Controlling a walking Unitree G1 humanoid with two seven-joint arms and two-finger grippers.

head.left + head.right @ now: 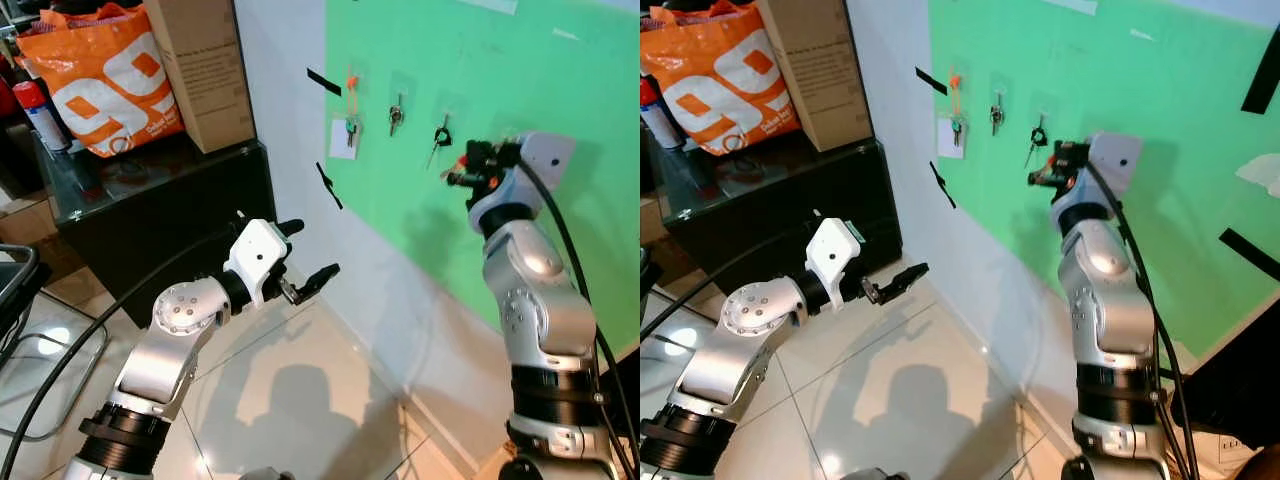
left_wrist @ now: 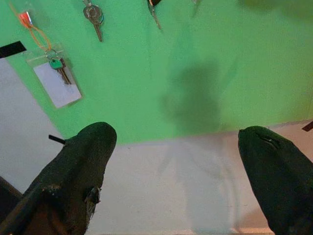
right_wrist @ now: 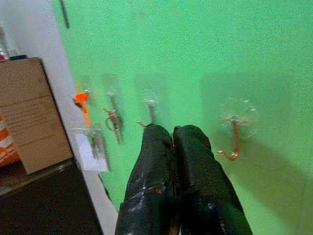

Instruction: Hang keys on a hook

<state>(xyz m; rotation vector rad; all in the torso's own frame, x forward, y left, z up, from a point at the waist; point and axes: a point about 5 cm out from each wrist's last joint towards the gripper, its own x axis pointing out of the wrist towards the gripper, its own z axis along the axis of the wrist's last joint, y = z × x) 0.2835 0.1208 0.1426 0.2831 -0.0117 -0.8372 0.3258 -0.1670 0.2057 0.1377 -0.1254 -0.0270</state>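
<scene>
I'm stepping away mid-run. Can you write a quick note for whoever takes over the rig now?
Left gripper: open, held low before the wall, holding nothing.
Right gripper: shut, raised at the green wall; I cannot tell if it holds keys.
Already hanging: carded key, silver key, black key.
Empty hook lies just beside the right fingertips.
Left: check the grasp, then hang the keys there.

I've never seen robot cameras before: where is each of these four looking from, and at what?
Left eye, right eye: on the head, looking down at both arms and the green wall.
Left wrist: along the open left gripper toward hanging keys.
Right wrist: along the shut right gripper toward an empty hook.
All share the wall.
</scene>
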